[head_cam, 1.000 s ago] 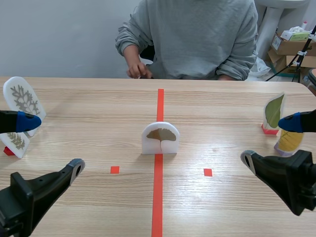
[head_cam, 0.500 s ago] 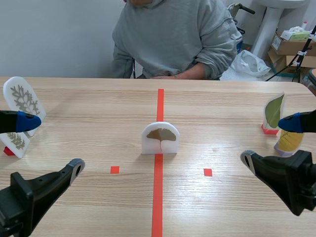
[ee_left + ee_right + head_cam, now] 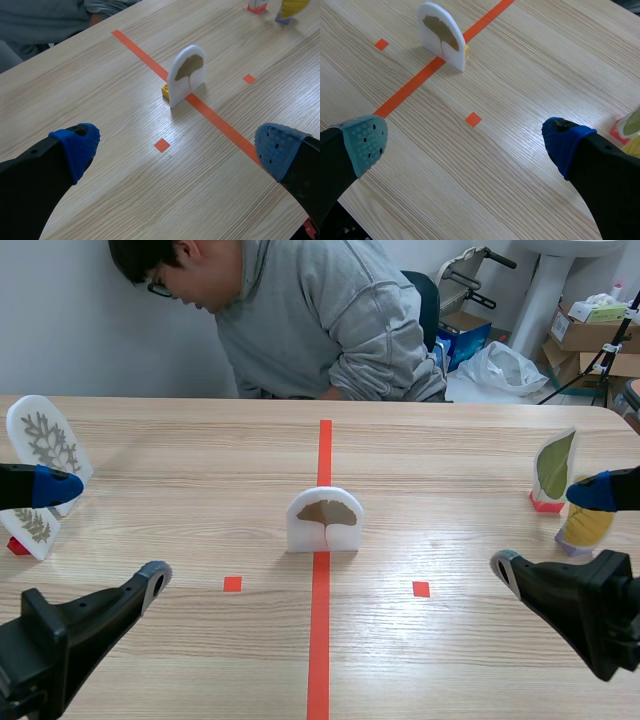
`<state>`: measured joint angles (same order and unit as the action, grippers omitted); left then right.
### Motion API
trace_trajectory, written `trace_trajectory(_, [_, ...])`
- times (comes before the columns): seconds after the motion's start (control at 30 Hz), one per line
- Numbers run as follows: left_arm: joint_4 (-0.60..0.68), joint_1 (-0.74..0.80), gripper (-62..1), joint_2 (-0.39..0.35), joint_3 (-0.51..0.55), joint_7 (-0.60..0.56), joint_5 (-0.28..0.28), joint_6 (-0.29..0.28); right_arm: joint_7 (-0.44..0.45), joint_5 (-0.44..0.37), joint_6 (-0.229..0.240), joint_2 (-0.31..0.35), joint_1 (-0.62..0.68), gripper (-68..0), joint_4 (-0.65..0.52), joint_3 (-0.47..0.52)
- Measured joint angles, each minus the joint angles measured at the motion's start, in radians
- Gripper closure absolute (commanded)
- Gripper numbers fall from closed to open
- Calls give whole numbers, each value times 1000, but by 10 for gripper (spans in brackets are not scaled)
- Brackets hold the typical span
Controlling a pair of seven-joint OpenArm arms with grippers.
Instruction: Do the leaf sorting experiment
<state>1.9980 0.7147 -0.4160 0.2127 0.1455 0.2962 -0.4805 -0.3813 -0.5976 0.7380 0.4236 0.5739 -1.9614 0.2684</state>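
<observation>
My left claw (image 3: 105, 530) hangs low over the near left part of the wooden table (image 3: 200, 460) with its fingers spread wide and nothing between them. My right claw (image 3: 548, 528) hangs the same way over the near right part, also wide apart and holding nothing. Between them, well apart from both, the white arched ginkgo leaf card (image 3: 324, 519) stands upright on the orange-red tape line (image 3: 320, 650) at the middle of the table. In my left wrist view a small yellow block (image 3: 165, 91) shows at the card's foot. Bare wood lies all round this card, and on either side toward my claws. Near the left edge, just beyond my left claw's blue pad, stand two white cards with branching leaves: the taller fern-like card (image 3: 45, 440) behind and the smaller fern-like card (image 3: 30, 528) in front. Near the right edge the green leaf card (image 3: 554, 466) stands on a red base (image 3: 545, 505). The yellow leaf card (image 3: 585, 528) is just beside it, partly hidden by my right claw's upper finger. A person in a grey sweatshirt (image 3: 320, 320) leans sideways beyond the far edge.
</observation>
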Motion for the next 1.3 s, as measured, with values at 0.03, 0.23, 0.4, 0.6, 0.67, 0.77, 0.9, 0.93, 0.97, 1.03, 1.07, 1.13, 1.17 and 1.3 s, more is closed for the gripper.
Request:
trace_trajectory(0.03, [0, 0, -623, 0, 0, 0, 0, 0, -6, 0, 0, 0, 0, -644, 0, 0])
trace_trajectory(0.23, [0, 0, -623, 0, 0, 0, 0, 0, -97, 0, 0, 0, -24, -637, 1, 0])
trace_trajectory(0.4, [0, 0, -623, 0, 0, 0, 0, 0, -156, 71, 0, 5, -150, -587, 18, -18])
trace_trajectory(0.6, [0, 0, -623, 0, 0, 0, 0, 0, -119, 130, -20, 120, -423, -586, 207, -249])
trace_trajectory(0.67, [0, 0, -623, 0, 0, 0, 0, 0, -90, 153, -19, 132, -528, -587, 316, -335])
trace_trajectory(0.77, [0, 0, -623, 0, 0, 0, 0, 0, -61, 198, -19, 130, -689, -587, 489, -487])
trace_trajectory(0.9, [0, 0, -623, 0, 0, 0, 0, 0, -44, 222, -14, 81, -881, -587, 679, -682])
trace_trajectory(0.93, [0, 0, -623, 0, 0, 0, 0, 0, -42, 229, -6, 61, -921, -587, 715, -717])
trace_trajectory(0.97, [0, 0, -623, 0, 0, 0, 0, 0, -36, 238, 0, 39, -957, -587, 750, -748])
trace_trajectory(1.03, [0, 0, -623, 0, 0, 0, 0, 0, -20, 268, 0, -10, -1015, -587, 811, -793])
trace_trajectory(1.07, [0, 0, -623, 0, 0, 0, 0, 0, -19, 282, 0, -34, -1040, -587, 840, -811])
trace_trajectory(1.13, [0, 0, -623, 0, 0, 0, 0, 0, -17, 296, 0, -82, -1078, -587, 897, -845])
trace_trajectory(1.17, [0, 0, -623, 0, 0, 0, 0, 0, -16, 296, -1, -108, -1093, -587, 928, -859])
trace_trajectory(1.3, [0, 0, -623, 0, 0, 0, 0, 0, 3, 342, 0, -188, -1109, -586, 1021, -880])
